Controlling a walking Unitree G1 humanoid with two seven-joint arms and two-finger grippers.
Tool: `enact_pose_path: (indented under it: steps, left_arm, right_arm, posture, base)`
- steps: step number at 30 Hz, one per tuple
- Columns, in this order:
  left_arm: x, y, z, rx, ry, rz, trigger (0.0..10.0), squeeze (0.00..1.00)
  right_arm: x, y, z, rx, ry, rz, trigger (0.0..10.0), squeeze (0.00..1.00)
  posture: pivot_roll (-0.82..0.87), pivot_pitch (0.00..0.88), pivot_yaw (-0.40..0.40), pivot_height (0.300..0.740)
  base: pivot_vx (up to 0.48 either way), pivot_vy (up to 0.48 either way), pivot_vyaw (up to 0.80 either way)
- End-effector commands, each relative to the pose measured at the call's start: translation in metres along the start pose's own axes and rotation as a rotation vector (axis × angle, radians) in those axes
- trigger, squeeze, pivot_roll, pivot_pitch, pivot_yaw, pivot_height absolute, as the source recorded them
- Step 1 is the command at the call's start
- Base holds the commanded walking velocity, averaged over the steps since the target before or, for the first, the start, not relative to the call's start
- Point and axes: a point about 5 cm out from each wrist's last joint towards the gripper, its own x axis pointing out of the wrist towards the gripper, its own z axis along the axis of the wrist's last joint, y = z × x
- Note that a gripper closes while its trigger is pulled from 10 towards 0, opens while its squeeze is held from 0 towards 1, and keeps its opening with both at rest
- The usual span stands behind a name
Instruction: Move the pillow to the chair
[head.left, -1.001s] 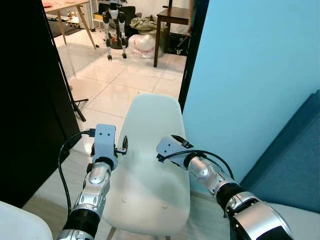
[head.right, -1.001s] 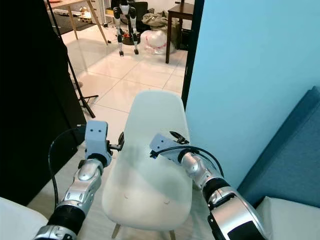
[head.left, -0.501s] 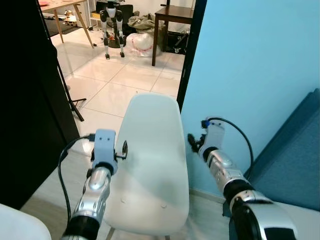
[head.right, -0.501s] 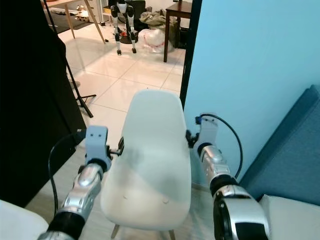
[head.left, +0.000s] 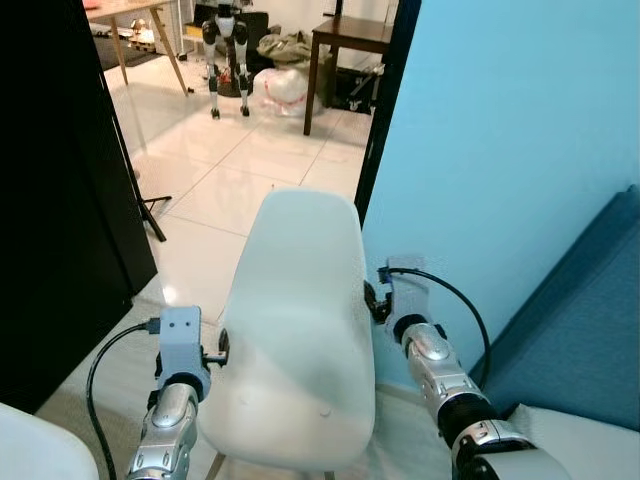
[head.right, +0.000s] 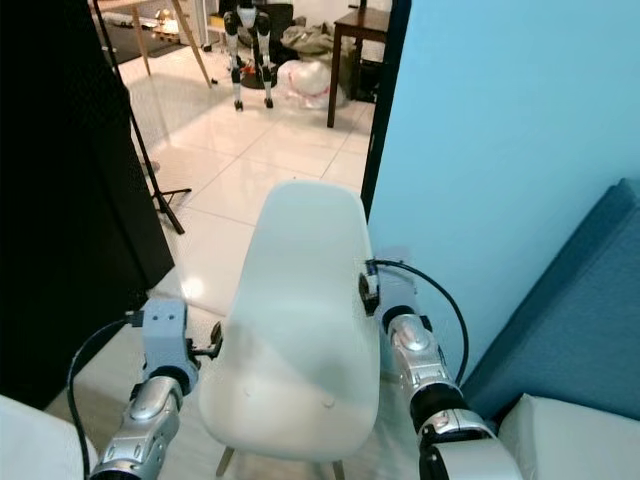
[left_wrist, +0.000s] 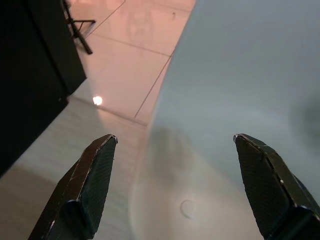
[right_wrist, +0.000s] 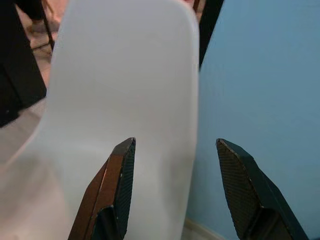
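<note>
Basically the white shell chair (head.left: 300, 330) stands bare, nothing on its seat, so the task looks not yet done. No pillow lies on the chair; white cushion-like corners show near the chair's front legs on both sides, (head.right: 560, 440) and (head.left: 40, 450), but it cannot be told whether either is the pillow. Left gripper (left_wrist: 175, 190) sits at the chair's left seat edge, fingers spread apart, empty. Right gripper (right_wrist: 172, 192) sits beside the chair's right edge, by the blue wall (head.left: 500, 150), fingers apart too, holding nothing. Fetching the pillow remains.
</note>
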Motion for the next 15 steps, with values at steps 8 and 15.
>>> enact_pose_path:
  steps: [8,15]
  left_arm:
    - [0.005,-0.008,0.007,0.04,-0.022,-0.028,10.0,0.0]
    - [0.006,-0.013,0.015,0.029,-0.053,-0.036,10.0,0.0]
  right_arm:
    - [-0.004,0.0,-0.017,0.005,0.104,-0.053,10.0,0.0]
    - [-0.005,0.003,-0.006,-0.052,0.03,-0.093,10.0,0.0]
  posture:
    - [-0.01,0.0,-0.095,0.74]
    - [0.01,0.0,-0.103,0.74]
  base:
    - [0.0,0.0,-0.75]
    - [0.0,0.0,-0.8]
